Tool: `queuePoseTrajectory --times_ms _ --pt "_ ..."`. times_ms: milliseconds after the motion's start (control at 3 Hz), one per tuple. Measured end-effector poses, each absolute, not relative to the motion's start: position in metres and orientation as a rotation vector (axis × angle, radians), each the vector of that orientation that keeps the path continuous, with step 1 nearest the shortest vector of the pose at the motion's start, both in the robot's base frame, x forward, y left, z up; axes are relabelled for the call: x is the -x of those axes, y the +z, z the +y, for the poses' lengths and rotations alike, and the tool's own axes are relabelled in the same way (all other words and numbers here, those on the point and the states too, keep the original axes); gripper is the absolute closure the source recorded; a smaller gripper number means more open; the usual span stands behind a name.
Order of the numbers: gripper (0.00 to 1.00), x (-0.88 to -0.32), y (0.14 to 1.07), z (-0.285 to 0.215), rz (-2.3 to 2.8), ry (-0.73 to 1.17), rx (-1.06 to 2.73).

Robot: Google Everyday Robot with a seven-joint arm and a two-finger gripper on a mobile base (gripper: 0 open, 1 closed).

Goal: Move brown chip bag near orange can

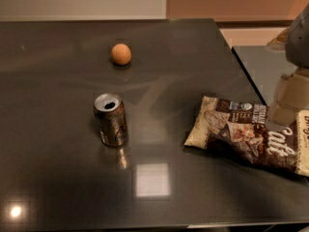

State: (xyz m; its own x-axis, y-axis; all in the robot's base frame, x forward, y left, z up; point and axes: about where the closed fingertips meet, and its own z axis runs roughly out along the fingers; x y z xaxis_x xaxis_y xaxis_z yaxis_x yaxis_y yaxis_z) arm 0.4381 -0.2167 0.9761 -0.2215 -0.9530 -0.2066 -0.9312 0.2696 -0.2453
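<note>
Camera view, contents:

- Table (58, 178): dark, glossy top with pale light reflections along its near part.
- Orange can (111, 120): upright, left of centre, with mottled brownish-orange sides and a silver top with a dark opening.
- Brown chip bag (246, 137): lies flat at the right, with a dark middle, a cream left end and white lettering. Its right end runs out of the picture. It is well apart from the can, with bare table between them.
- Round orange ball (120, 53): on the far side, beyond the can.
- Gripper (288, 103): a pale, blurred shape at the right edge, above the far right part of the bag. How wide it stands cannot be told.
</note>
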Motion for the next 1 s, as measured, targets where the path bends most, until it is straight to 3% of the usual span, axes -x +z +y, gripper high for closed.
queuePoseTrajectory --times_ms 1000 --pt "0.00 -0.447 0.934 -0.208 2.248 -0.012 1.740"
